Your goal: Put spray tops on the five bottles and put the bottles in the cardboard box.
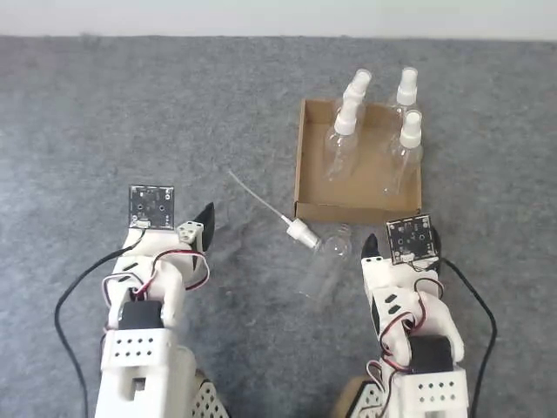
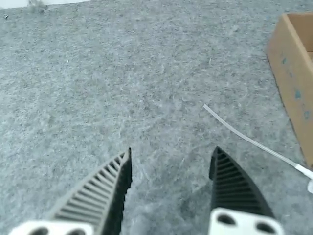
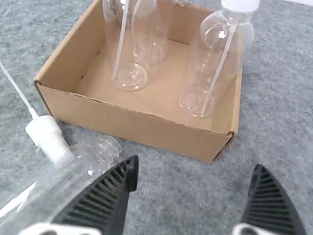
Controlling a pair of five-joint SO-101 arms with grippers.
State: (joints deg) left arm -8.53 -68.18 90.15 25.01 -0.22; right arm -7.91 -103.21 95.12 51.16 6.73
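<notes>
The cardboard box [image 1: 306,165] sits right of the table's middle, and several clear bottles with white spray tops [image 1: 346,131] stand upright in it. One capless clear bottle [image 1: 327,259] lies on its side just in front of the box. A loose white spray top [image 1: 302,232] lies at its neck, with its thin tube [image 1: 254,195] trailing left. My right gripper [image 3: 195,164] is open over the carpet, just in front of the box [image 3: 142,122] and beside the lying bottle [image 3: 88,161] and spray top [image 3: 49,139]. My left gripper [image 2: 172,152] is open and holds nothing, left of the tube [image 2: 244,139].
Grey carpet [image 1: 130,113] covers the table, with wide free room on the left and behind. A corner of the box [image 2: 293,83] is at the edge of the left wrist view. Both arm bases stand at the front edge.
</notes>
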